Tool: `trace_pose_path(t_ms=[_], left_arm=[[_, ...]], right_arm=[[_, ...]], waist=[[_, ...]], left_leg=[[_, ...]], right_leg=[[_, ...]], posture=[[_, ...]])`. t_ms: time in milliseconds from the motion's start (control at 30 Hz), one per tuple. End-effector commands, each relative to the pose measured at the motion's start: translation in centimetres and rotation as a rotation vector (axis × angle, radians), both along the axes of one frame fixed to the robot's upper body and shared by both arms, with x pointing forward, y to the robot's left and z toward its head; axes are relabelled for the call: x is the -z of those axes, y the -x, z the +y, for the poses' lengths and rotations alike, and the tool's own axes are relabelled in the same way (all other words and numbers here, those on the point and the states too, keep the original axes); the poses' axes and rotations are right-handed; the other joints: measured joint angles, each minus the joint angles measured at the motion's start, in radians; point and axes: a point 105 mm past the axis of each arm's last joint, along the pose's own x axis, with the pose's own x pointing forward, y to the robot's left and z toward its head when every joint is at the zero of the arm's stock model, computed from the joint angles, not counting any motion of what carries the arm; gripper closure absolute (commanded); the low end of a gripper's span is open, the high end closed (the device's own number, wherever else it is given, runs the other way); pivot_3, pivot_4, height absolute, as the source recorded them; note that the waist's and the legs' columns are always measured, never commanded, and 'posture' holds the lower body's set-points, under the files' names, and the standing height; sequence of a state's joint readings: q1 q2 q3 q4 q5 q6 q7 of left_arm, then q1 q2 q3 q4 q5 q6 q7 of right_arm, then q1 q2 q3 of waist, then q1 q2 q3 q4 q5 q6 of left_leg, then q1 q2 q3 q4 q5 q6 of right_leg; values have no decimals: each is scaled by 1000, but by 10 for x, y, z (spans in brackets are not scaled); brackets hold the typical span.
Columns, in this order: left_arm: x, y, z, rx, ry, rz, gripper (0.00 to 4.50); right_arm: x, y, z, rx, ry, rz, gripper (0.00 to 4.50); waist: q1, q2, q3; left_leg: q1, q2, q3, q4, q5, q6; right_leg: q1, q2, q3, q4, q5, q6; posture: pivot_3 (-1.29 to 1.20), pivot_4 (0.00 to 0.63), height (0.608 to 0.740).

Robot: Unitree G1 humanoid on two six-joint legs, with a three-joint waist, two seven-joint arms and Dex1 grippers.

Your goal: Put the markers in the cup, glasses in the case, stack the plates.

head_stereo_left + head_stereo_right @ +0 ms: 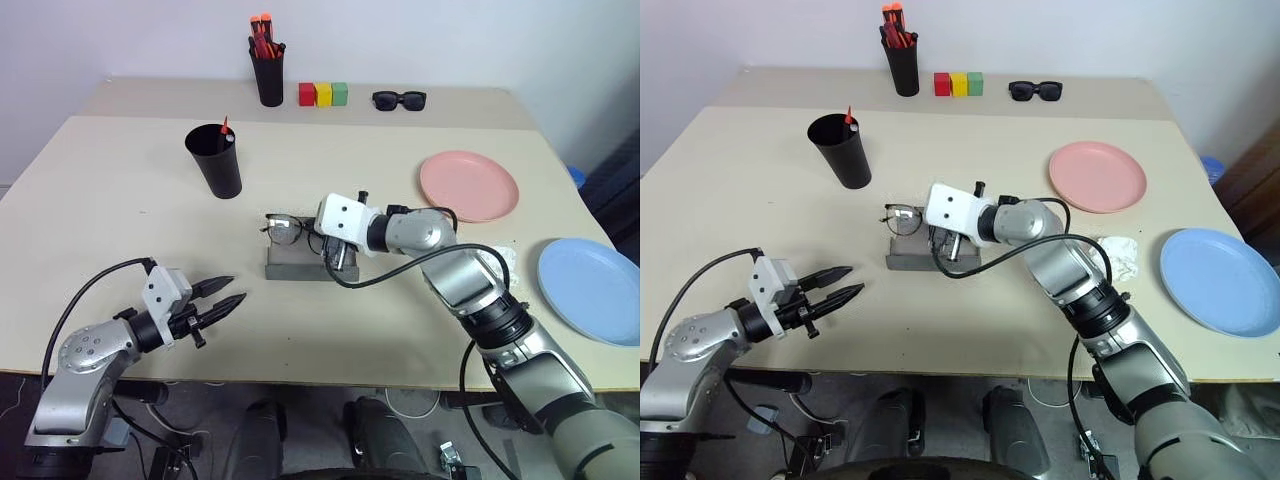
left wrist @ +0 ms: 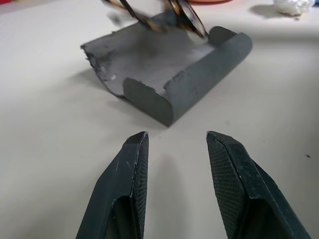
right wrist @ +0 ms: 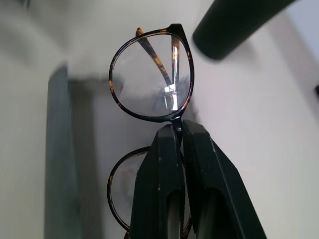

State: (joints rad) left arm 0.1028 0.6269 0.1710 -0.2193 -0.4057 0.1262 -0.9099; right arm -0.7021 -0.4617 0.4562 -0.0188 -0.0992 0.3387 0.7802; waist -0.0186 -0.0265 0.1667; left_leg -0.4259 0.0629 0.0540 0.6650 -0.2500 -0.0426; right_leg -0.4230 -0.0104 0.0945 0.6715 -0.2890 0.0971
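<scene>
Glasses [image 3: 149, 74] hung pinched at the bridge between the pressed-together fingers of the right gripper [image 3: 178, 130], just over the far edge of the open grey case [image 1: 300, 262] at the middle of the table [image 1: 120, 190]. Their lenses were stacked along the line of the fingers, with the folded temples behind them. The case lay with its long axis running left to right, its hollow facing up. The left gripper [image 1: 228, 295] hovered near the front left of the table, its fingers spread and empty, pointing right toward the case, with bare tabletop between them.

Farther left and back stood the black cup [image 1: 214, 158], upright, with a red marker [image 1: 225, 124] tip poking above its rim. At the far edge stood a narrower black holder [image 1: 268, 75] of orange-red pens, then red, yellow and green blocks [image 1: 323, 94] in a row, then black sunglasses [image 1: 399, 99]. To the right lay the pink plate [image 1: 468, 186], and nearer the right edge the blue plate [image 1: 592, 290], well apart. A crumpled white tissue [image 1: 1118, 255] lay between the case and the blue plate.
</scene>
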Motion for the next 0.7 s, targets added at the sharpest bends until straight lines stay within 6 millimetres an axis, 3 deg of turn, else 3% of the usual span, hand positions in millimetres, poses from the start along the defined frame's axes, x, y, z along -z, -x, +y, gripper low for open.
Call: trace_pose_path(t_ms=[33, 467, 567, 700], left_arm=[[-13, -1, -4, 16, 0, -49, 2650], [-14, -5, -9, 33, -5, -56, 2650], [-14, -4, -7, 27, -13, -57, 2650], [-15, -5, -6, 19, -16, -64, 2650]], right_arm=[[-10, 3, -8, -3, 16, -40, 4431], [1, 11, -10, -16, 53, 5, 4431], [-2, 13, -9, -30, 37, 39, 3539], [-10, 13, -9, -26, 11, 25, 1570]], waist=[[-1, 0, 0], [-1, 0, 0], [-1, 0, 0], [-1, 0, 0]], left_leg=[[0, 0, 0, 0, 0, 0], [0, 0, 0, 0, 0, 0], [0, 0, 0, 0, 0, 0], [0, 0, 0, 0, 0, 0]], right_leg=[[0, 0, 0, 0, 0, 0], [0, 0, 0, 0, 0, 0], [0, 0, 0, 0, 0, 0], [0, 0, 0, 0, 0, 0]], posture=[[0, 150, 732], [0, 150, 732], [0, 150, 732], [0, 150, 732]])
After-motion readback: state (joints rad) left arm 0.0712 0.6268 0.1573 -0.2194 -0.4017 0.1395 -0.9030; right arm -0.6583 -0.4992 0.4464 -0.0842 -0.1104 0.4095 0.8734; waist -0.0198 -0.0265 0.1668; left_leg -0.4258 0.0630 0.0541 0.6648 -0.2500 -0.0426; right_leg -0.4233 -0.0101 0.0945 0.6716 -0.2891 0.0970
